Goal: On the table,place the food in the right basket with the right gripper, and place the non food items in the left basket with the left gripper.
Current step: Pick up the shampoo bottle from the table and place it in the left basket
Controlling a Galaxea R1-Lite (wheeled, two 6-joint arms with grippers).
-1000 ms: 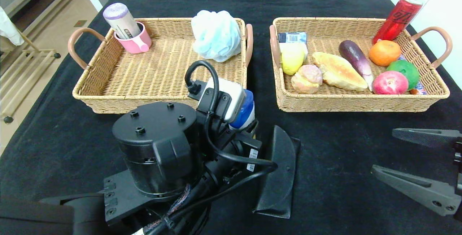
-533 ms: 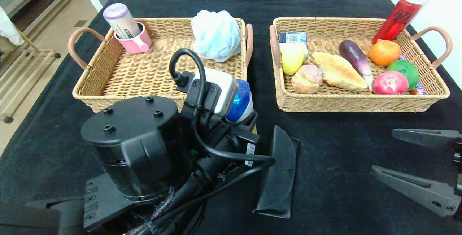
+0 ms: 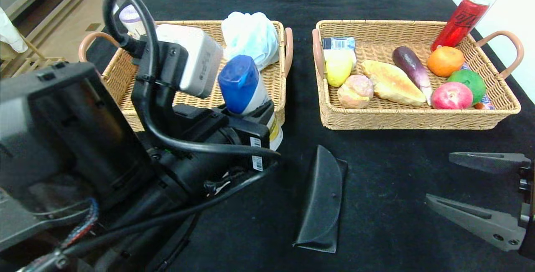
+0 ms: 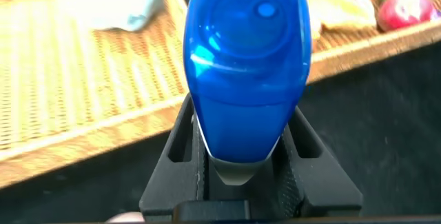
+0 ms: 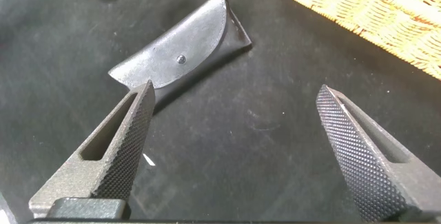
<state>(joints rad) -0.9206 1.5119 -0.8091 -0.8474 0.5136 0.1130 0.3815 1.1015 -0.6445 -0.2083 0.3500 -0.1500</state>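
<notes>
Head view: left gripper (image 3: 255, 115) pinches a glossy blue-capped bottle (image 3: 244, 86) over the woven left basket (image 3: 125, 100)'s near rim; right gripper (image 3: 476, 192) is spread wide near a black leather pouch (image 3: 322, 201).

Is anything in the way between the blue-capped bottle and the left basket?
Only the near rim of the left basket. The left gripper holds the blue-capped bottle lifted at that rim. The wicker floor behind looks bare; the sponge sits at the far corner.
</notes>
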